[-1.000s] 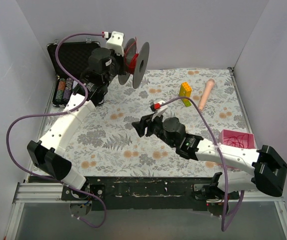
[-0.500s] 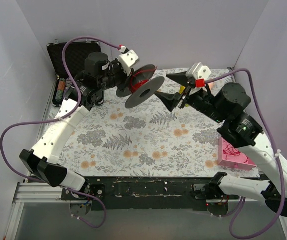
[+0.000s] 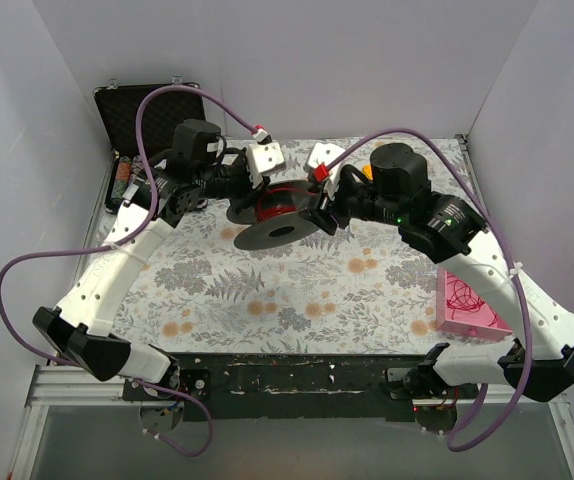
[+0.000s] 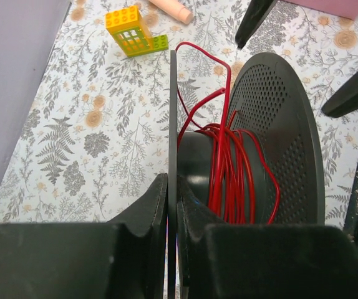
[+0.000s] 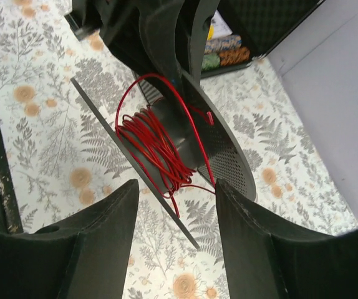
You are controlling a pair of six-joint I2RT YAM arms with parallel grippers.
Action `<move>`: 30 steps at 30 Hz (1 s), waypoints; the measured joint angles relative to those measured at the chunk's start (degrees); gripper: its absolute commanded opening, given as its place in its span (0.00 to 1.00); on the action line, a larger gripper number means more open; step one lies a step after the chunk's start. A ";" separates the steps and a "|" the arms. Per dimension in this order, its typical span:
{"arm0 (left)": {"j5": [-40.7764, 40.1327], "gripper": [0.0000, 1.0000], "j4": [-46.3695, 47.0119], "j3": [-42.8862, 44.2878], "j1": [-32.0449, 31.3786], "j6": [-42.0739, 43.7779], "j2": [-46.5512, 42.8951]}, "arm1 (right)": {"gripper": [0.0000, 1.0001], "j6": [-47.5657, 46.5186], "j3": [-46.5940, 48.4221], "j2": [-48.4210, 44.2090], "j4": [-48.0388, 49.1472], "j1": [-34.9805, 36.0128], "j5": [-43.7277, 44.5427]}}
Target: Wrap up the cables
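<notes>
Since a second ago both arms are swinging in toward each other. The left one is bringing the spool (image 3: 272,232) down from up at the far edge, near the middle, to hang over the far middle of the table (image 3: 267,300). The right one is coming up off the middle of the table to meet it.

The left gripper (image 4: 171,193) is clamping hard on the thin edge of one spool flange, so the whole reel is hanging off that pinch. The right gripper (image 5: 176,187) is sitting spread wide just in front of the reel with nothing in it, fingers on either side of my view of the winding.

The cables (image 4: 229,168) are that skinny red wire, sitting loosely around the hub between the two flanges. A few turns are bulging out, and one loop is sticking up past the flange rim.

My guess on handling: it's weighing basically nothing, but it's springy and keeps its curl, so slack turns are going to want to pop off the hub. It's probably slick too, and way thinner than a finger pad. I'm thinking the place to grab is that stray loop near where it leaves the winding, right at the fingertips, then keeping a bit of tension on it.
</notes>
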 measured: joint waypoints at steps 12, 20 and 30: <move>1.14 0.00 -2.89 0.00 -1.05 1.97 -0.17 | 0.49 0.79 -0.68 -0.20 2.60 -0.02 1.99; 1.36 0.00 -3.13 0.00 -1.42 1.90 -0.20 | 0.50 1.03 -1.01 0.90 3.54 -0.02 1.70; 6.54 0.00 -3.45 -0.26 -1.42 -0.39 -2.73 | 0.61 0.81 -4.83 -5.35 2.32 -9.73 -3.52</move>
